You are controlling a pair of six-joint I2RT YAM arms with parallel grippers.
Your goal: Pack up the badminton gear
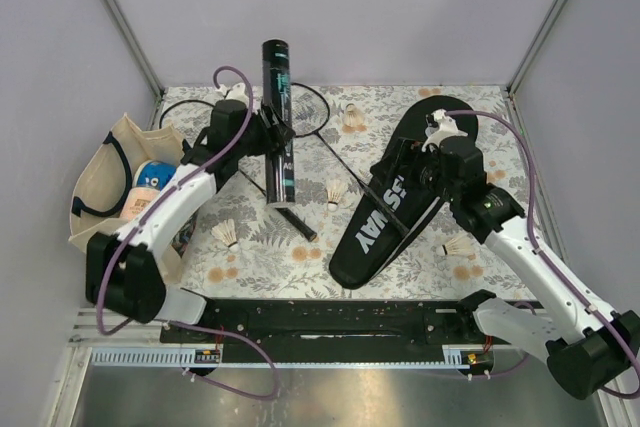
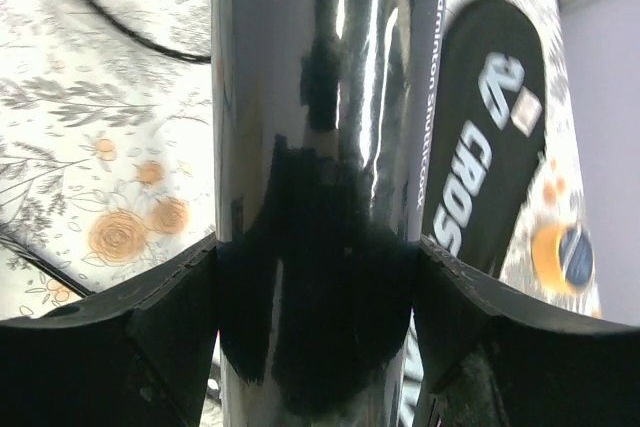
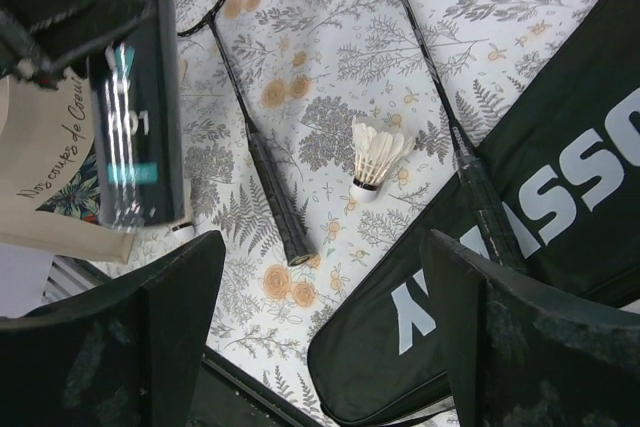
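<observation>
My left gripper [image 1: 272, 132] is shut on the long black tube [image 1: 279, 122] near its middle and holds it tilted, with the far end raised. The tube fills the left wrist view [image 2: 310, 127] between the fingers [image 2: 110, 347]. My right gripper [image 1: 436, 133] is open and empty, above the black "CROSSWAY" cover [image 1: 385, 212]. Two black racquets lie side by side on the cloth: one [image 1: 298, 217] ends by the tube, the other [image 1: 385, 215] has its handle on the cover. White shuttlecocks lie at the centre [image 1: 336, 192], back [image 1: 352, 119], front left [image 1: 226, 233] and right [image 1: 458, 245].
A beige tote bag [image 1: 105, 162] with dark handles sits at the left edge, with a blue, white and orange tub in it. A black rail [image 1: 330, 319] runs along the near edge. Walls close the back and sides. The right wrist view shows the centre shuttlecock [image 3: 375, 157] and the cover [image 3: 560, 237].
</observation>
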